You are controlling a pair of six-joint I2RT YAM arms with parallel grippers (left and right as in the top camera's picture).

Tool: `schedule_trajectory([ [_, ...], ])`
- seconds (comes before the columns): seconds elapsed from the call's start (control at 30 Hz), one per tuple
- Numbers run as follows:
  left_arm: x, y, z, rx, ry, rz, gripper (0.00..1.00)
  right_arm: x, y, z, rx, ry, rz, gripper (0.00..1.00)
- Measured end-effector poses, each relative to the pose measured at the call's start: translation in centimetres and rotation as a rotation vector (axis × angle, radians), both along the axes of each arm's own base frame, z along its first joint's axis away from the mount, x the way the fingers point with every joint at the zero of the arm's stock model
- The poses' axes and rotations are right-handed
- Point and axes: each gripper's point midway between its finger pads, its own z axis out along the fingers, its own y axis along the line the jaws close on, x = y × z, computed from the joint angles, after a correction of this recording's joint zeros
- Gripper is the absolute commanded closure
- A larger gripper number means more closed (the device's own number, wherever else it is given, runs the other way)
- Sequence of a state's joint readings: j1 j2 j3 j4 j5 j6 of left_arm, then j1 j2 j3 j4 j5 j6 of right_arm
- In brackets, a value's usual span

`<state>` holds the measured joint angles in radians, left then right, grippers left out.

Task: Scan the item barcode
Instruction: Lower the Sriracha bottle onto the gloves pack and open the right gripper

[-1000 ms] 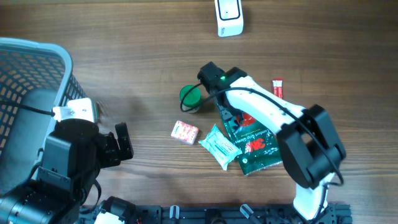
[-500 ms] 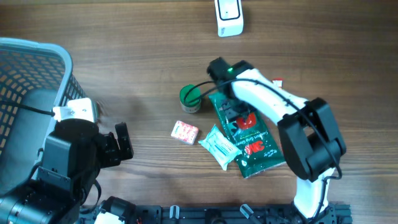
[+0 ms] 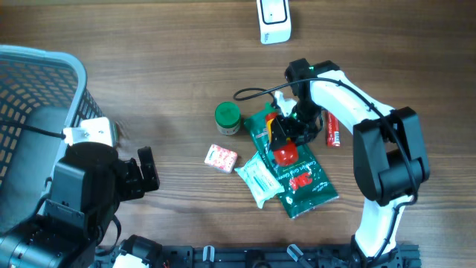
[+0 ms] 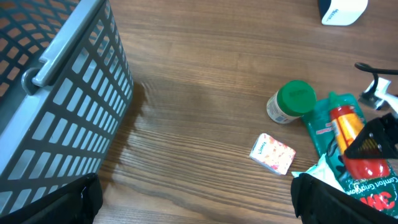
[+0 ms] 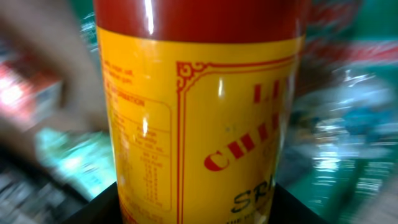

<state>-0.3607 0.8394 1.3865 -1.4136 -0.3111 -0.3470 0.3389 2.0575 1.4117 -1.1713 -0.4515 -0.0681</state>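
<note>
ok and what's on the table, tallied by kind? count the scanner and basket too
Bottles and jars: 2, sauce bottle, green-lidded jar
Flat packs: 2, green pouch, pale packet
Boxes: 1, pink box
Stick packs: 1, red stick pack
Scanners: 1, white scanner
Baskets: 1, grey basket
Total: 8

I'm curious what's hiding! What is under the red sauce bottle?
A green 3M packet lies under the sauce bottle held by the right hand. Bottle and hand cover part of the packet's print, so that cannot be seen.
</note>
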Motion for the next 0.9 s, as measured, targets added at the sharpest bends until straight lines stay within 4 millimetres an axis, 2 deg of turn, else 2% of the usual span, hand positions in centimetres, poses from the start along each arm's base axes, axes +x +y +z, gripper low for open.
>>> schedule_trajectory([
  [0.07, 0.0, 0.0, 0.0, 0.0, 0.0, 0.0, 0.0, -0.1, 0.8, 0.3, 0.078, 0.008, 0.016, 0.51],
  [0.13, 0.0, 0.0, 0.0, 0.0, 0.0, 0.0, 0.0, 0.6, 0.9, 0.3, 0.111, -0.02, 0.017, 0.5],
  [0.23, 0.0, 0.0, 0.0, 0.0, 0.0, 0.0, 0.0, 1.8, -0.2, -0.5, 0.026, -0.059, -0.022, 0.45],
  [0.37, 0.0, 0.0, 0.0, 0.0, 0.0, 0.0, 0.0, 1.9, -0.1, -0.8, -0.077, -0.077, -0.061, 0.47],
  [0.47, 0.0, 0.0, 0.0, 0.0, 0.0, 0.0, 0.0, 1.8, 0.5, -0.7, -0.113, -0.069, -0.121, 0.55],
  [0.7, 0.0, 0.0, 0.0, 0.0, 0.0, 0.0, 0.0, 1.9, 1.3, -0.5, -0.097, -0.029, -0.216, 0.55],
  [0.9, 0.0, 0.0, 0.0, 0.0, 0.0, 0.0, 0.0, 1.9, 1.4, -0.5, -0.098, -0.023, -0.23, 0.56],
])
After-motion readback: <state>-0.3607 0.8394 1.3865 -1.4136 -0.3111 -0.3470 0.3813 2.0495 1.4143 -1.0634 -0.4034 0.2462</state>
